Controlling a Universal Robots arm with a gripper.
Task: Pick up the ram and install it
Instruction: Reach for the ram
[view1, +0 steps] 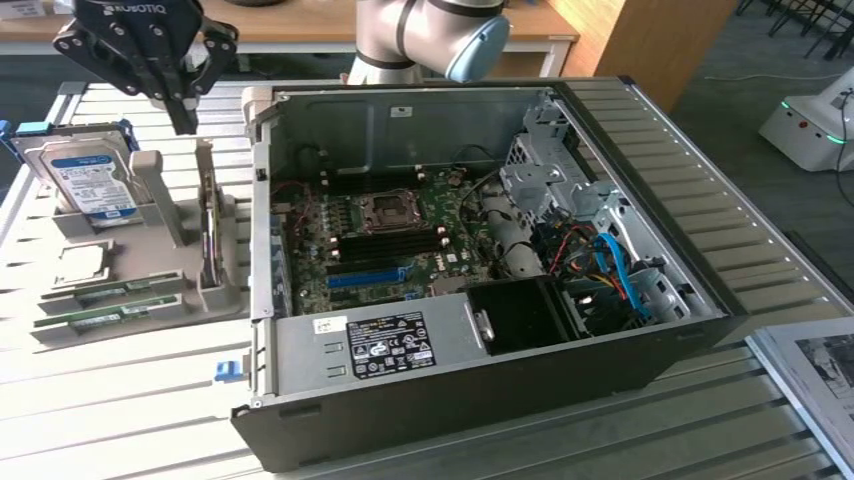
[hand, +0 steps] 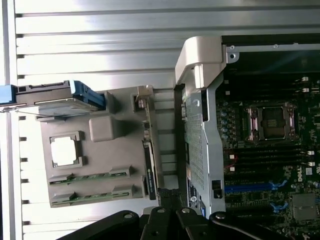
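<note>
I'm looking at the open PC case (view1: 507, 400) taking up the centre and lower right of the exterior view, side panel off, motherboard (view1: 387, 240) exposed inside. Its black slots (view1: 387, 243) are sitting just below the CPU socket. I'm reading them as unfilled, but I can't be sure from here.

The grey parts holder (view1: 174, 290) is sitting at the exterior view's left, just beside the case wall. The hard drive (view1: 87, 180) is standing upright at its far end, upper left of frame.

The gripper (view1: 180, 115) is hovering in the upper left corner, above the holder's tall uprights and well clear of the case. Its fingers are pressed together and pinching nothing that I can make out. In the wrist view the gripper (hand: 167, 200) is looking down with the holder and the case edge both under it.

The ram (view1: 107, 293) is standing on its long edge in the holder's near end, lower left of frame, with a second green stick (view1: 100, 318) just beside it. Both are also showing in the wrist view, the ram (hand: 90, 176) untouched.

So I'm judging this as barely begun: nothing picked, nothing installed, and both the grasp and the seating are left.
</note>
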